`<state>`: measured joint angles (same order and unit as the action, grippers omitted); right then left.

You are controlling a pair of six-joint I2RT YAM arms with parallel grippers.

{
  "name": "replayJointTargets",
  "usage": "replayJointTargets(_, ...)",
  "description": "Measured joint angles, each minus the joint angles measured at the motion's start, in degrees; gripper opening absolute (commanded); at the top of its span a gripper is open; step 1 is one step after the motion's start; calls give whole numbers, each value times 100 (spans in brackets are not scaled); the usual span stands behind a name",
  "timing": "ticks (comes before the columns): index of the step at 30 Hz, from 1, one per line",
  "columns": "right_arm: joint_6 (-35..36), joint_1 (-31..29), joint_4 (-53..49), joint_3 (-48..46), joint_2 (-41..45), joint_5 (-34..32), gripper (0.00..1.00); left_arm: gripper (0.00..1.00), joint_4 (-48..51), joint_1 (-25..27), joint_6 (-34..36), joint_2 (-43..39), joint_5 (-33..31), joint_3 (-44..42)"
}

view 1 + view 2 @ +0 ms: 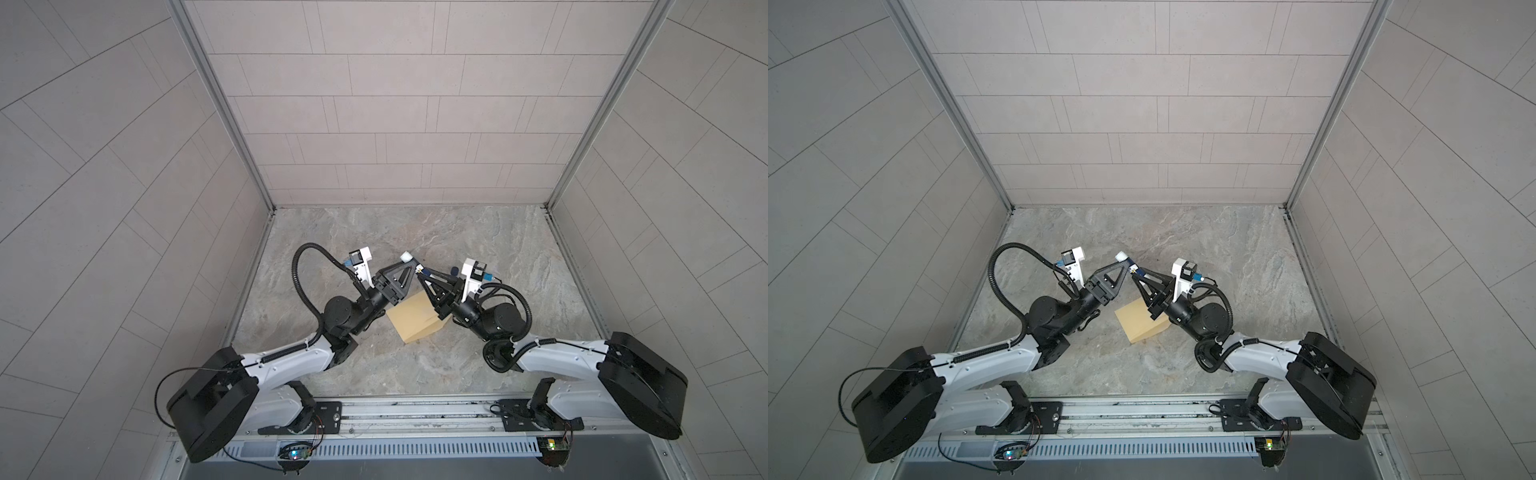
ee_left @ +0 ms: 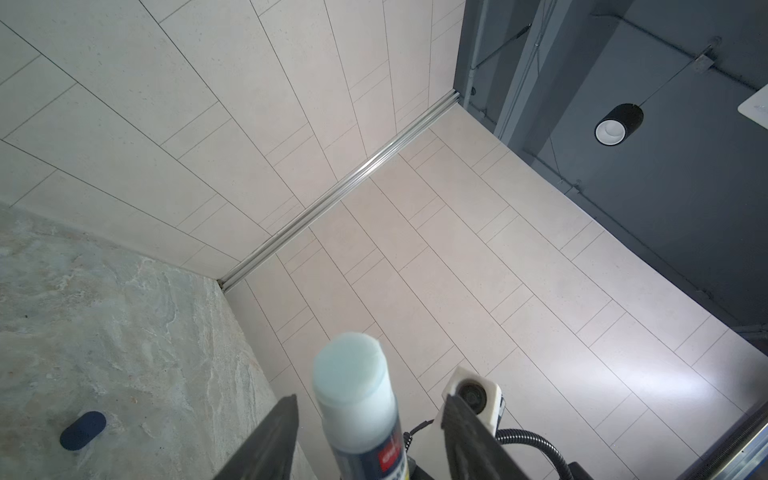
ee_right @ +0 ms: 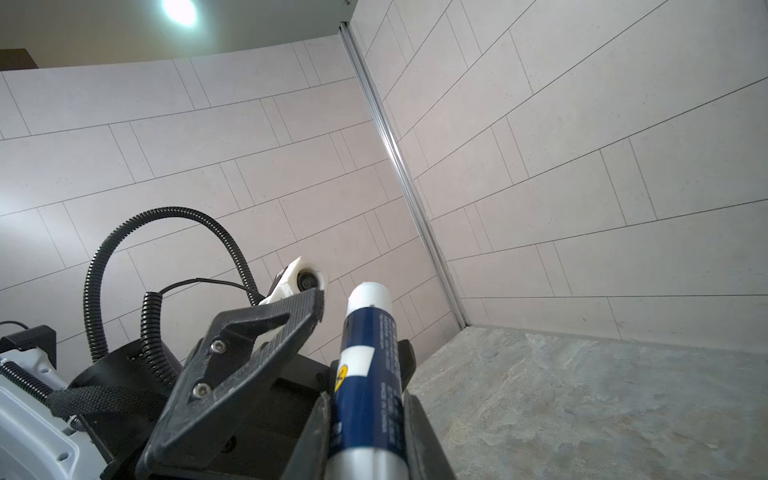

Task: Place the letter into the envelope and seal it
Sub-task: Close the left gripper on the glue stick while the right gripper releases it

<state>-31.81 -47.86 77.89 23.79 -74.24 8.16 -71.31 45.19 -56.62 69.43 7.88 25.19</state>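
Note:
The mustard-tan envelope lies flat on the marble table, under both raised arms. The letter is out of view. My right gripper is shut on the lower body of a blue glue stick whose white tip is uncapped. In the air above the envelope, my left gripper stands open around the tip end of the glue stick. A gap shows on each side of the stick, so neither of its fingers touches it.
A dark blue cap lies on the marble table. Tiled walls close the cell on three sides. The arm bases sit on the rail at the front edge.

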Motion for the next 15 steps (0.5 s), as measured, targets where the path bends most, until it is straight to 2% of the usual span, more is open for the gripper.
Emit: replayJointTargets(15,24,-175,142,107,-90,-280,0,39,-7,22,-181,13,-13,83)
